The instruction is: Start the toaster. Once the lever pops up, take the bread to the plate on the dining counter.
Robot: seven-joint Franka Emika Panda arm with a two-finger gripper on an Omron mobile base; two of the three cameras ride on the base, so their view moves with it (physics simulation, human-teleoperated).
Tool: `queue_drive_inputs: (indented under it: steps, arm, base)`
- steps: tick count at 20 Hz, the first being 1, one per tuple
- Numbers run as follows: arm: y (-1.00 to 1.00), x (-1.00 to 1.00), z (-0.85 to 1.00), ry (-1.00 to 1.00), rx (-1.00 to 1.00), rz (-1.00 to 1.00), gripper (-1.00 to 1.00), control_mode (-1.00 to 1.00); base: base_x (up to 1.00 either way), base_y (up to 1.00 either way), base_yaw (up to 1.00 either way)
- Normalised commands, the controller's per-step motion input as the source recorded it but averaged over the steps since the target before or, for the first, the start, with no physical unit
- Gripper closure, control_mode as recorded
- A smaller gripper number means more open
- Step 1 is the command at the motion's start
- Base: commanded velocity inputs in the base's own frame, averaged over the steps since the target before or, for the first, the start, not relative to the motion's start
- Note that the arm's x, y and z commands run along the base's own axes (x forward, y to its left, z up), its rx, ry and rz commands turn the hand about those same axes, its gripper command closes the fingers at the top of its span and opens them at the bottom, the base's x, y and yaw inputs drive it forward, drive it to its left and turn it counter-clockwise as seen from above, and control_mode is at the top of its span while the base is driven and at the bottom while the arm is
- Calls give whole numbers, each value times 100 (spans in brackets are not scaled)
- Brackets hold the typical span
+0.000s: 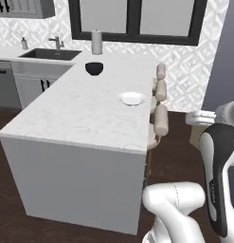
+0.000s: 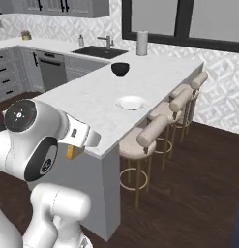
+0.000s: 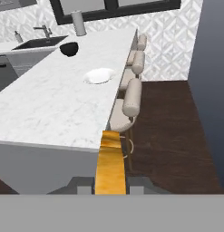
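My gripper [image 3: 110, 188] is shut on the bread [image 3: 110, 163], a golden-tan slice seen edge-on, rising between the fingertips. The slice hangs just before the near edge of the dining counter [image 3: 50, 113], off its marble top. In the right base view a sliver of the bread [image 2: 69, 152] shows under my hand, beside the dining counter's [image 2: 92, 97] near corner. The white plate [image 3: 99, 75] lies farther along the top, close to the stool side; it is also on the dining counter [image 1: 80, 114] as the plate [image 1: 131, 98] and the plate [image 2: 131, 102]. The toaster is out of view.
A black bowl [image 1: 94, 68] and a paper towel roll [image 1: 96, 42] stand beyond the plate. Three cushioned stools [image 2: 152, 131] line the counter's right side over dark wood floor. A sink [image 1: 49, 53] with a faucet sits at the back left.
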Motion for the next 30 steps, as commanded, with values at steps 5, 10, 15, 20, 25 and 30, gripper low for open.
queue_drive_inputs:
  steps: [5,10,15,20,25,30]
  arm:
    - [0,0,0,0,0,0,100,100]
    - [0,0,0,0,0,0,100,100]
    - [0,0,0,0,0,0,100,100]
    - [0,0,0,0,0,0,100,100]
    - [0,0,0,0,0,0,100,100]
    - [0,0,0,0,0,0,100,100]
  base:
    - [14,-82,45]
    - [16,-77,49]
    - [13,-77,49]
    - [8,-83,47]
    - [5,-86,46]
    - [0,-84,47]
